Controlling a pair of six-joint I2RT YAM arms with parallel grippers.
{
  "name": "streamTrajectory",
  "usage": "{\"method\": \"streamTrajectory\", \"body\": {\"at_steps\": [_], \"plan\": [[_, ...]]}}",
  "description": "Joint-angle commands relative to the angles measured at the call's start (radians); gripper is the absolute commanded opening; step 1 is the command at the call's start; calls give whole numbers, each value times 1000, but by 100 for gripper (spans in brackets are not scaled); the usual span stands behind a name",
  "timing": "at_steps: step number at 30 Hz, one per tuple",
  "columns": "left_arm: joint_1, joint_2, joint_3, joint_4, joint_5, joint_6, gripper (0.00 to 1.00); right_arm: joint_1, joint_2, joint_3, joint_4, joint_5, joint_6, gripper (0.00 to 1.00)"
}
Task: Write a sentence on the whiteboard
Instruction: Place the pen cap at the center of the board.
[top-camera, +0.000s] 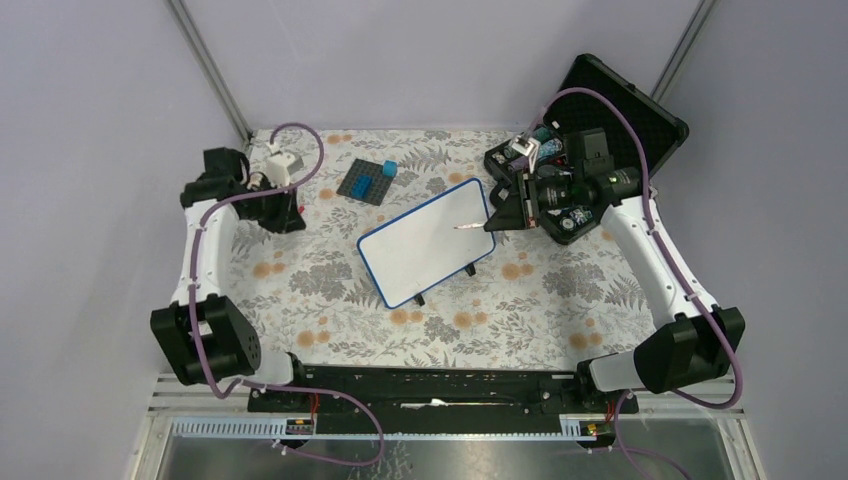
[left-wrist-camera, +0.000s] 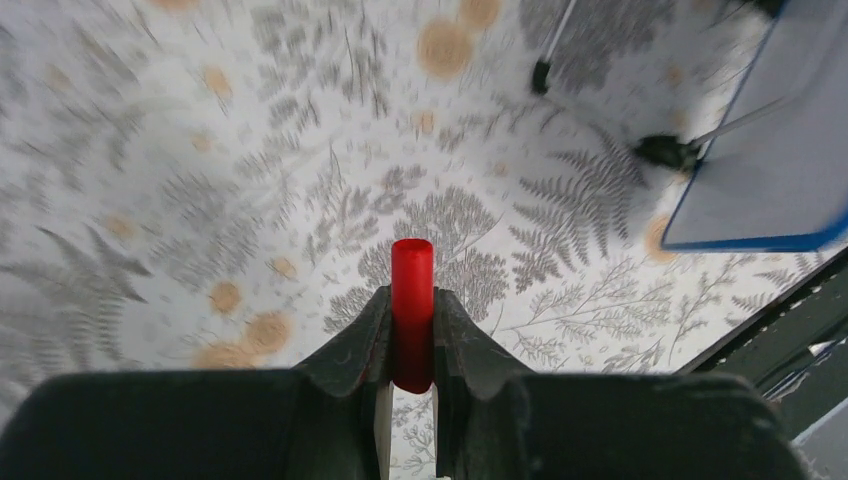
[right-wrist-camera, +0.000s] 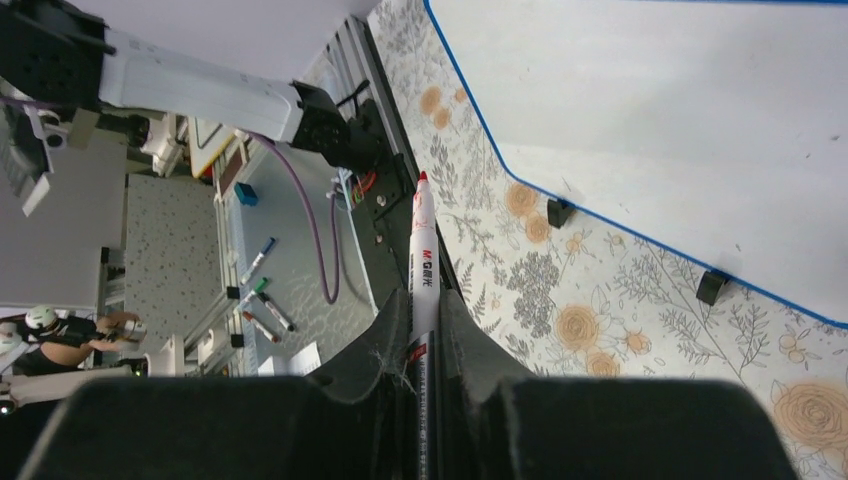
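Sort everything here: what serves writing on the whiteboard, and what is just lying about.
For the job: whiteboard; uncapped marker in the right gripper; red cap in the left gripper.
Lying about: studded baseplate; blue block on it; open black case.

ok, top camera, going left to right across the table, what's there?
left gripper holding a red cap → grey studded plate with a blue block → whiteboard → right gripper holding a marker → open black case
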Motion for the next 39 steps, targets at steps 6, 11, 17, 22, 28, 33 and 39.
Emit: {"method": "streamTrajectory", "body": {"at_steps": [6,11,17,22,28,33,39], "plan": [[1,71,-356,291,-176,-64,0,121,-18,-78,38,106,-89,0],[1,117,-427,367,-206,-72,1,187,-1,-88,74,146,-81,0],[1,186,-441,377,-219,-52,9,225,12,-103,139,156,-61,0],[-20,219,-443,376,-225,-47,23,239,34,-91,164,168,-60,0],[-41,243,-445,384,-236,-51,36,255,53,-93,181,174,-63,0],[-45,230,-456,378,-233,-50,45,266,78,-84,190,172,-69,0],[-44,168,-407,279,-148,-33,69,287,96,-67,216,178,-70,0]]}}
